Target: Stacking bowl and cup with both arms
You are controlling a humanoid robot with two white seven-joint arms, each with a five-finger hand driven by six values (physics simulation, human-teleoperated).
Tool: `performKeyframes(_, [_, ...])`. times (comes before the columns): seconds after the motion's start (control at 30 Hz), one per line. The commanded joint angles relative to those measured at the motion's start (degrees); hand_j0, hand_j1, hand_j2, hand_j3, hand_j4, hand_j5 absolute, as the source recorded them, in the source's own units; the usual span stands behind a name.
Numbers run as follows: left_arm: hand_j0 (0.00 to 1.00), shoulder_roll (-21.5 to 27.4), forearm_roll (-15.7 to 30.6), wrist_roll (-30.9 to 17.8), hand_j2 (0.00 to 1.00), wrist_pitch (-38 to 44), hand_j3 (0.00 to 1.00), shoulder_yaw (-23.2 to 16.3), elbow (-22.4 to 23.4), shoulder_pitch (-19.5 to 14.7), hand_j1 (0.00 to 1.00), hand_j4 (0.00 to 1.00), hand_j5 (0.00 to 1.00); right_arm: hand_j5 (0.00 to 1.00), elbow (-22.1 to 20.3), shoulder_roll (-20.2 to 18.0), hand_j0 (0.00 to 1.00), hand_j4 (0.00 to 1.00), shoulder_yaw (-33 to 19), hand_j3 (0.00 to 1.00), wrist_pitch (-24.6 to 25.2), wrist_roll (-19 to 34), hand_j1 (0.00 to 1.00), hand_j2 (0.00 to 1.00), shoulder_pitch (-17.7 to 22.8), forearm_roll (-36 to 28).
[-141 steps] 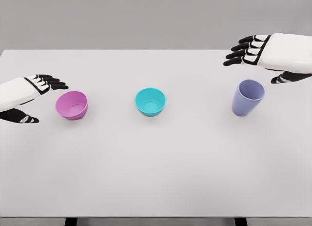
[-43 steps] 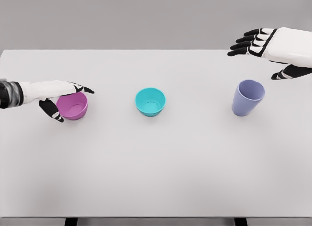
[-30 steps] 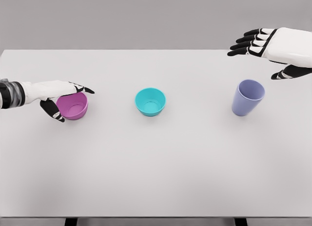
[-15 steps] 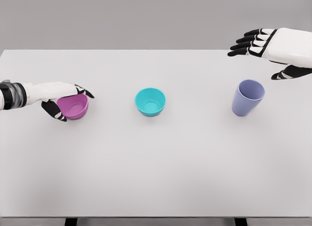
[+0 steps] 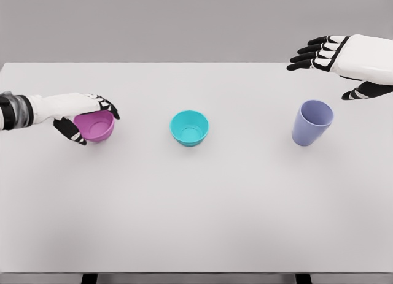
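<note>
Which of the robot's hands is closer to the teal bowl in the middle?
Left. The left hand grips the pink bowl just left of the teal bowl; the right hand hovers open, far off to the right, behind the purple cup.

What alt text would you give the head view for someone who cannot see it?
The left hand grips a pink bowl on a white table. A teal bowl sits mid-table, and the open right hand hovers above and behind a purple cup.
</note>
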Motion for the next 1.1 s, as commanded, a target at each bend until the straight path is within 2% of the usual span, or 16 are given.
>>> performKeyframes(0.0, [0.69, 0.3, 0.2, 0.0, 0.69, 0.1, 0.69, 0.0, -1.4, 0.0, 0.69, 0.69, 0.69, 1.00, 0.0, -0.1, 1.00, 1.00, 0.0, 1.00, 0.2, 0.0, 1.00, 1.00, 0.0, -0.3])
performKeyframes(0.9, [0.65, -0.6, 0.0, 0.0, 0.65, -0.6, 0.65, 0.1, -10.5, -3.1, 0.65, 0.65, 0.65, 1.00, 0.1, -0.3, 1.00, 1.00, 0.0, 1.00, 0.2, 0.0, 1.00, 1.00, 0.0, -0.3])
performKeyframes(1.07, [0.65, -3.1, -1.3, 0.0, 0.65, -0.6, 0.65, 0.0, -11.2, -4.0, 0.65, 0.65, 0.65, 1.00, 0.1, -0.3, 1.00, 1.00, 0.0, 1.00, 0.2, 0.0, 1.00, 1.00, 0.0, -0.3])
